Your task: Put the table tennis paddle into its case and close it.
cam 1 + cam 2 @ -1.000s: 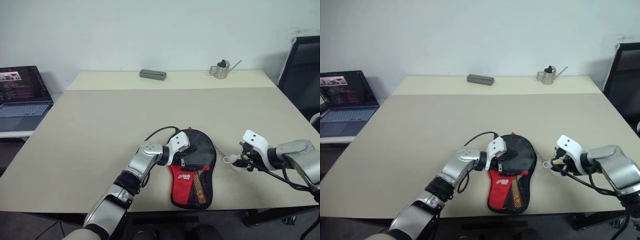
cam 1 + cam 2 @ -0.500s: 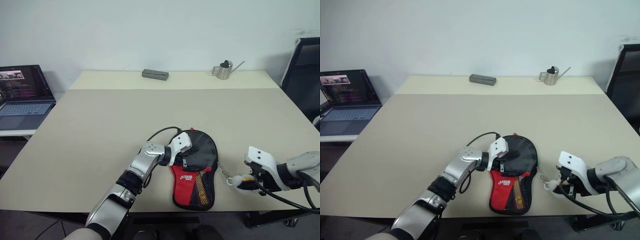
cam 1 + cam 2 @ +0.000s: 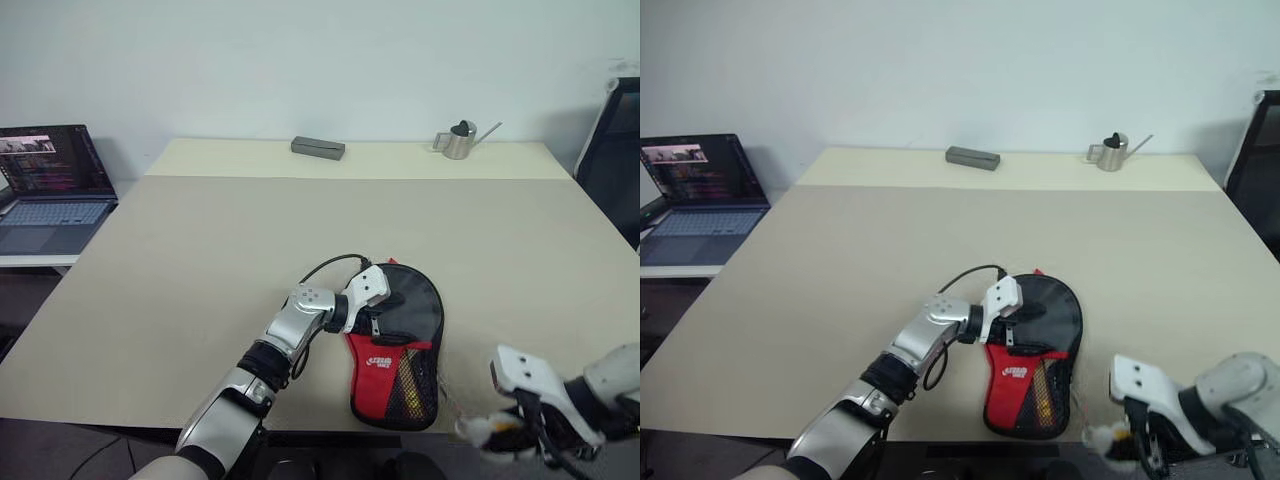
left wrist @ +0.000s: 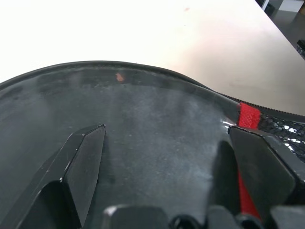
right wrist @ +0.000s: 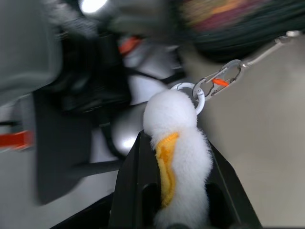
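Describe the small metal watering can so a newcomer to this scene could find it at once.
Start at the big beige table and look to its far edge by the white wall. Near the far right corner stands the watering can, a small silvery metal can with a thin spout slanting up to the right. Its only neighbour there, the flat grey box, lies further left and has no spout.

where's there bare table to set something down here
The widest bare stretch runs across the middle of the table, from the case back to the grey block and the small watering can. The table's left side is also free. It is crowded at the near edge, where the left claw rests on the case.
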